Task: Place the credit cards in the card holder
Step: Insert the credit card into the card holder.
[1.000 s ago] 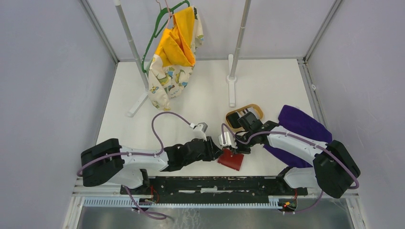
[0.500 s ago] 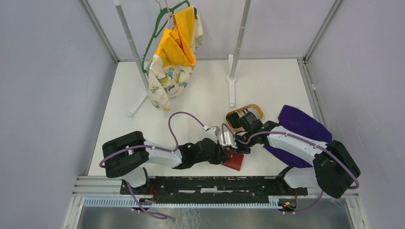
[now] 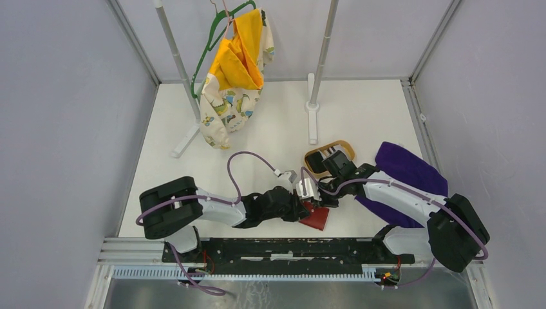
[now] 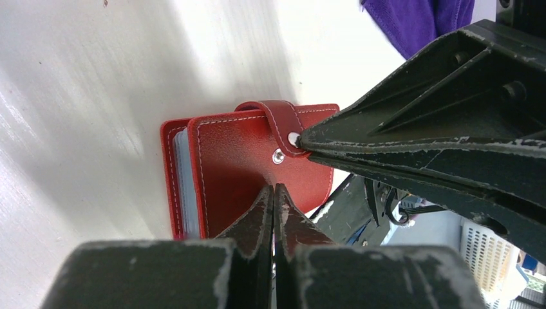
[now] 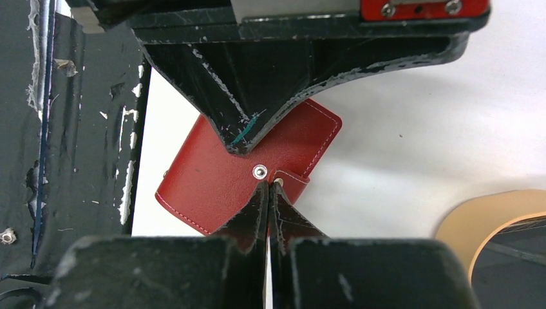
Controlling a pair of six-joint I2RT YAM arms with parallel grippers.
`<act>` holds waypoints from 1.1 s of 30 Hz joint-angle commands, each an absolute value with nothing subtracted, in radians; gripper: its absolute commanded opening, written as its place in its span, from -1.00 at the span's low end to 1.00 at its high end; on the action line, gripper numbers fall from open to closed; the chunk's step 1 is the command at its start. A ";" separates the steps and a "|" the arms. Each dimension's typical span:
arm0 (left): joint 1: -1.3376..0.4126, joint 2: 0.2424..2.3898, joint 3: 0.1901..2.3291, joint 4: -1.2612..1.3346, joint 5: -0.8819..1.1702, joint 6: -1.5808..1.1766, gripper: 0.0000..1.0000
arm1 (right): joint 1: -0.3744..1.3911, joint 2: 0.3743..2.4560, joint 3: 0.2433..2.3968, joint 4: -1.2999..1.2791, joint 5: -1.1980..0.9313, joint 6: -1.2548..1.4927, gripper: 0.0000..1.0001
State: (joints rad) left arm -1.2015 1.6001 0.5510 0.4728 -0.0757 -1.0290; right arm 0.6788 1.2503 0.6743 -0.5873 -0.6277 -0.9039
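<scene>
Our left gripper (image 4: 273, 188) and right gripper (image 5: 267, 183), both with fingers pressed together, touched the card holder (image 4: 248, 161) at their tips. It looked light and pliable; we judged the snap tab (image 4: 273, 111) the best hold.

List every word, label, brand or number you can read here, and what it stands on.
No text is readable.
The card holder shows only stitching and a snap stud, no brand.
The cards inside it show only pale edges.
The patterned garment bears pictures; any lettering is too small to read.
</scene>
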 commanded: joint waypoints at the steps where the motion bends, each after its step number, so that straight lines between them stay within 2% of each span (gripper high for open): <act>1: -1.189 1.647 0.521 0.432 -0.105 -1.049 -0.96 | 0.688 1.236 0.679 -0.605 -0.696 -0.933 -1.00; 17: -1.173 1.664 0.496 0.484 -0.078 -1.055 -0.96 | 0.760 1.292 0.650 -0.591 -0.626 -0.934 -1.00; 33: -1.163 1.659 0.486 0.482 -0.077 -1.054 -0.96 | 0.762 1.251 0.664 -0.668 -0.691 -1.004 -1.00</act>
State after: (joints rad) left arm -1.1759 1.6245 0.5148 0.5751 -0.0296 -1.0508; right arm 0.7399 1.2659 0.6598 -0.5838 -0.5884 -0.9806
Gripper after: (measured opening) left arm 0.026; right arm 0.004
